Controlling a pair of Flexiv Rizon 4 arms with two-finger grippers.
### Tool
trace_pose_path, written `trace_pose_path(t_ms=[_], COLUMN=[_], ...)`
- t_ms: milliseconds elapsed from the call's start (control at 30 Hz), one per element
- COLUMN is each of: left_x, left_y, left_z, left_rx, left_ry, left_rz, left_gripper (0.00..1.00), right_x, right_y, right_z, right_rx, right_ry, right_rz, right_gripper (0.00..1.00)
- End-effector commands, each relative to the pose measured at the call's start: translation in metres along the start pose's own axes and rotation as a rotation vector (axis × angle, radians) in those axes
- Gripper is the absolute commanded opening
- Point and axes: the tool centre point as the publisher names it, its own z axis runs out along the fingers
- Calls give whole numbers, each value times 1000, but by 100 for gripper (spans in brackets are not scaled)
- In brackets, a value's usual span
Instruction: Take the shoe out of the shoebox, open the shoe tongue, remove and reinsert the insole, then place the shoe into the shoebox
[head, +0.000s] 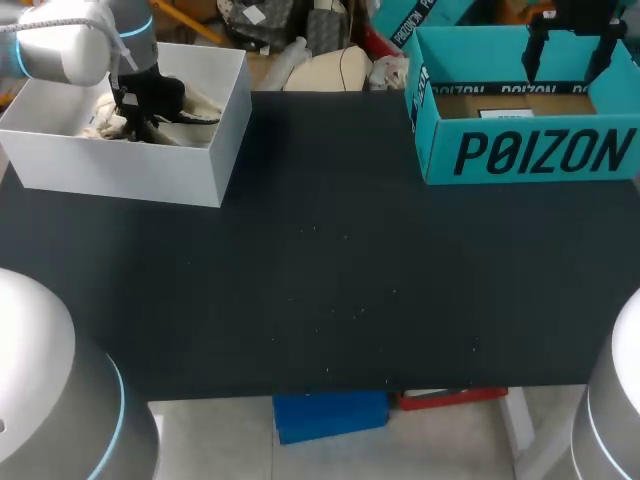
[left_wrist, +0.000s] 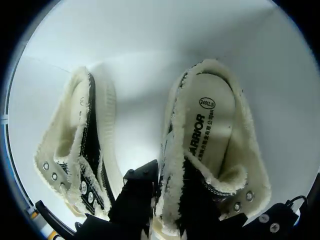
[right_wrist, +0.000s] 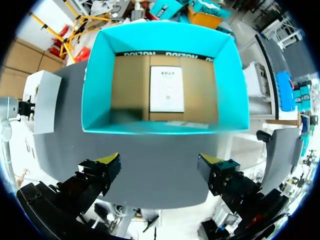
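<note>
Left claw (head: 140, 105) (left_wrist: 205, 210): lowered into the white box (head: 130, 165) at the far left of the bench (head: 330, 260). Two fleece-lined shoes lie side by side in this box. The claw sits at the shoe with the printed insole (left_wrist: 210, 140); the second shoe (left_wrist: 80, 145) lies just beside it. Clamping state: cannot be determined.

Right claw (head: 570, 55) (right_wrist: 160, 162): held above the teal shoebox (head: 530, 150) (right_wrist: 165, 35), fingers wide apart, gripping nothing. The shoebox holds a white sheet (right_wrist: 166, 89) on its cardboard floor.
</note>
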Motion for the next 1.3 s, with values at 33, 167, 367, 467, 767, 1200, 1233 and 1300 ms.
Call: trace_pose_path(t_ms=[33, 167, 367, 467, 767, 1200, 1233, 1300], left_x=[-2, -8, -21, -20, -11, 97, 106, 123], left_y=[0, 5, 17, 20, 6, -151, -164, -190], left_z=[-6, -31, -95, -133, -244, -287, -285, -279], left_rx=[-4, 3, 6, 14, 48, 83, 82, 79], left_ry=[7, -24, -76, -96, -183, -140, -130, -105], left_rz=[10, 10, -45, -73, -183, -187, -181, -170], left_gripper=[0, 0, 0, 0, 0, 0, 0, 0], right_x=[0, 0, 0, 0, 0, 0, 0, 0], right_y=[0, 0, 0, 0, 0, 0, 0, 0], right_z=[0, 0, 0, 0, 0, 0, 0, 0], right_rx=[2, 2, 2, 2, 2, 2, 2, 2], right_ry=[-1, -1, -1, -1, -1, -1, -1, -1], right_rz=[0, 0, 0, 0, 0, 0, 0, 0], right_gripper=[100, 100, 100, 100, 100, 100, 100, 100])
